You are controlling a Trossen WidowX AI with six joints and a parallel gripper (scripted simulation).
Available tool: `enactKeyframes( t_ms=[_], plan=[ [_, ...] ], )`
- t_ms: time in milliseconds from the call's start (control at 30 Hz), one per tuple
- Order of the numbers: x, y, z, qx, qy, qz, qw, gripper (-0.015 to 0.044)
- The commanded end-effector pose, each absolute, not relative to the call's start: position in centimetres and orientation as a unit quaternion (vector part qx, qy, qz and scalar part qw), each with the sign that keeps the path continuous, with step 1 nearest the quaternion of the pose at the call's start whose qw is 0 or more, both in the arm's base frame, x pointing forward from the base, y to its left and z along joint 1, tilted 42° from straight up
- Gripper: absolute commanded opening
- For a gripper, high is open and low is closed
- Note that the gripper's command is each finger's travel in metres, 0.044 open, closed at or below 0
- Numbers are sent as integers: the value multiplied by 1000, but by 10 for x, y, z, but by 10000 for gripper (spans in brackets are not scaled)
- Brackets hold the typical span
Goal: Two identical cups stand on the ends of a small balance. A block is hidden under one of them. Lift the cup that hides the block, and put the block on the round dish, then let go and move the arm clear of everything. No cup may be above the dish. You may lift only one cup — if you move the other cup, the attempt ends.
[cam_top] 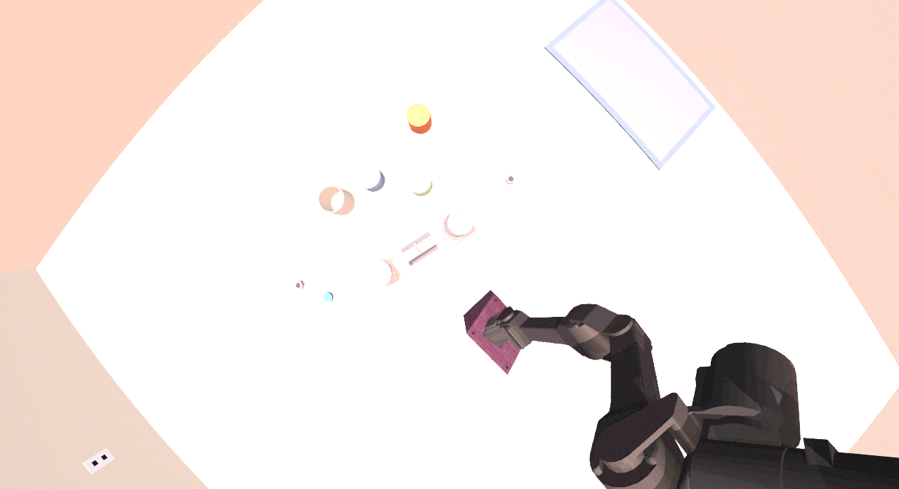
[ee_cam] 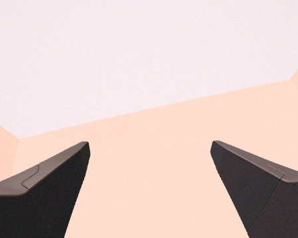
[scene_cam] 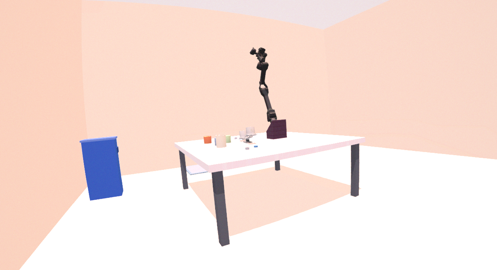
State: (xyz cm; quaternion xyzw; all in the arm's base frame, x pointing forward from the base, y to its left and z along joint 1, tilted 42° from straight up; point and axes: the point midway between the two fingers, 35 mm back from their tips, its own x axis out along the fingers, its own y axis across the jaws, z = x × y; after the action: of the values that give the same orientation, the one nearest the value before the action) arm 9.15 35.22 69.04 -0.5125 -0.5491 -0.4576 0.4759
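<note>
Two pale cups stand on the ends of a small tilted balance [cam_top: 419,248]. One cup [cam_top: 459,223] [scene_cam: 242,134] is on the lower end, at the upper right in the top view. The other cup [cam_top: 382,273] [scene_cam: 250,130] is on the raised end. No block shows except the maroon one under the arm, and I cannot make out the round dish against the bright white table. My gripper [ee_cam: 150,147] is open and empty, with its fingers wide apart. In the exterior view it is raised high above the table, away from the cups. The wrist view shows only wall and ceiling between and beyond the fingers.
A beige cup [cam_top: 336,200] [scene_cam: 221,141], a bluish cup [cam_top: 375,180], a yellow-green cup [cam_top: 421,186] [scene_cam: 228,139] and a red-orange container [cam_top: 419,120] [scene_cam: 207,140] stand near the balance. A small blue piece [cam_top: 328,296] [scene_cam: 255,146] and small nuts lie around. A maroon block [scene_cam: 278,129] carries the arm.
</note>
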Motion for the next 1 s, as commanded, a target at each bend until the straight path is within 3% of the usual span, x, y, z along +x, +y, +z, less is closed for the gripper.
enactKeyframes(
  t_ms=[0,500,967],
  plan=[
    [92,353,690,-513,-550,-455,477,426],
    [137,414,650,-533,-601,-228,549,440],
    [182,463,585,-538,-564,-8,626,440]
  ],
)
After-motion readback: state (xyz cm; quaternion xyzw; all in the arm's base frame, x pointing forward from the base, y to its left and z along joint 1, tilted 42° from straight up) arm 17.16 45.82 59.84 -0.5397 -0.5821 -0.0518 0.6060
